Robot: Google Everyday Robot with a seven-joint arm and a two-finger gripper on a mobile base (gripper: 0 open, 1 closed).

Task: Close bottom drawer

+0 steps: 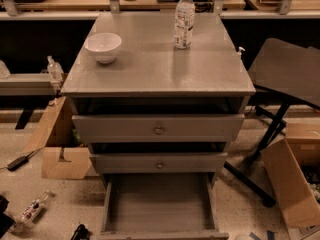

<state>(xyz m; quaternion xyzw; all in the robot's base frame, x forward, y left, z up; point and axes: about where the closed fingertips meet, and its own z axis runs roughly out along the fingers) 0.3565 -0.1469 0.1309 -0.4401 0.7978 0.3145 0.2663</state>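
The grey cabinet [160, 69] has three drawers. The bottom drawer [159, 204] is pulled far out and I look down into its empty grey inside. Its front panel lies along the lower edge of the view and its knob is hidden. The middle drawer [159, 163] and the top drawer [159, 129] stick out a little, each with a round metal knob. My gripper is not in view.
A white bowl [103, 46] and a plastic water bottle [184, 19] stand on the cabinet top. Cardboard boxes lie at left [60, 149] and at right [295, 184]. A dark folding stand [280, 84] is at right. Small clutter lies on the floor at left [32, 209].
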